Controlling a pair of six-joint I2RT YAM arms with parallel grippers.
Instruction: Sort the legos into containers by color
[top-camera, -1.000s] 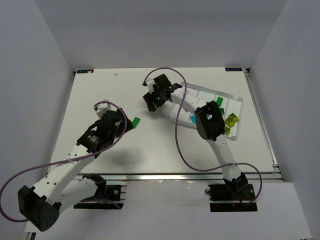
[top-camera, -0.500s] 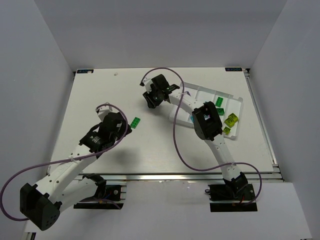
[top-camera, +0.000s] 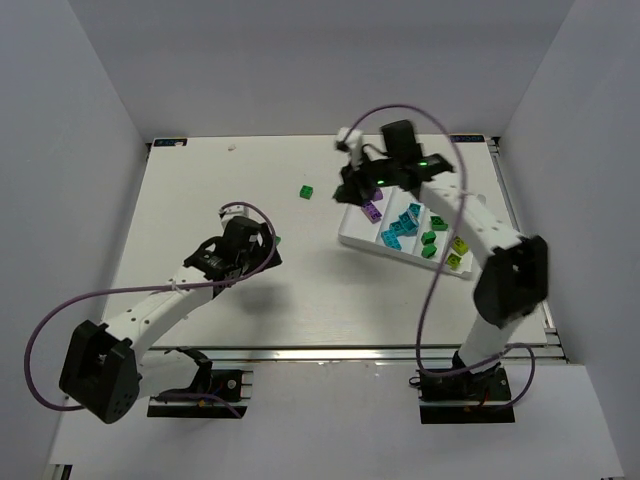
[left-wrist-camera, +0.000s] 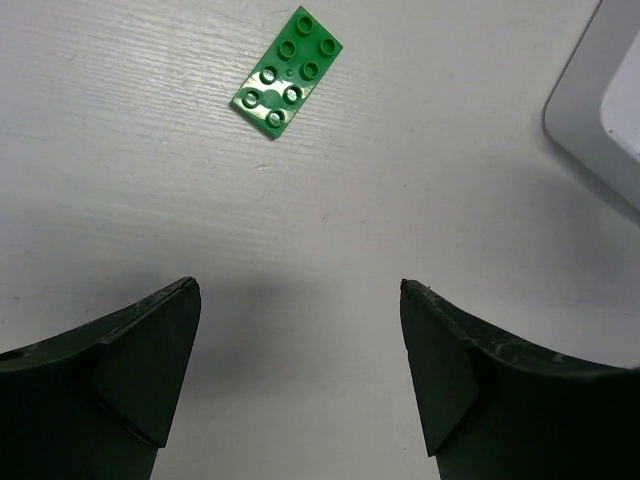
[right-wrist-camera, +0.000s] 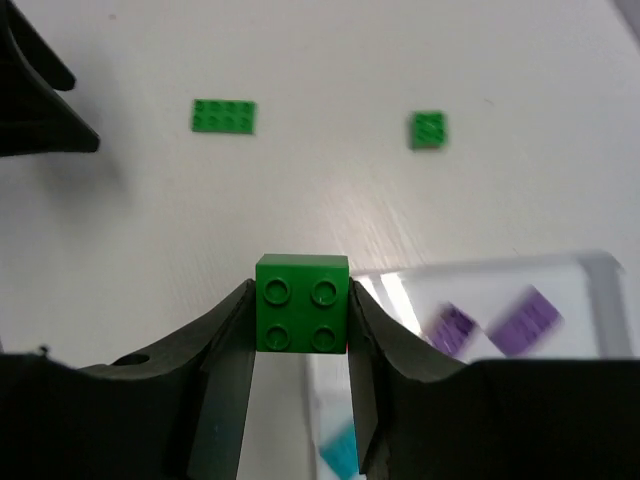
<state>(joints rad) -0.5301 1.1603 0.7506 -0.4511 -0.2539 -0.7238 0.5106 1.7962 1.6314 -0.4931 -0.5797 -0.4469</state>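
Two loose green legos: flat plate (left-wrist-camera: 288, 70), small brick (top-camera: 306, 191), on surface (top-camera: 200, 180)
Right jaws: clenched on green square brick (right-wrist-camera: 302, 303), beside tray (top-camera: 346, 239)
Left jaws: released, empty

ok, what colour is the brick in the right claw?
Green. The brick shows best in the right wrist view.

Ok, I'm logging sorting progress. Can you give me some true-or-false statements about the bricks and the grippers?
1. The right gripper is shut on a green square four-stud brick. True.
2. The left gripper holds the green flat eight-stud plate. False: it is open, and the plate lies on the table ahead of its fingers, untouched.
3. Purple bricks lie in the white plastic tray. True.
4. Every green brick is in the tray. False: a small green brick lies loose on the table.
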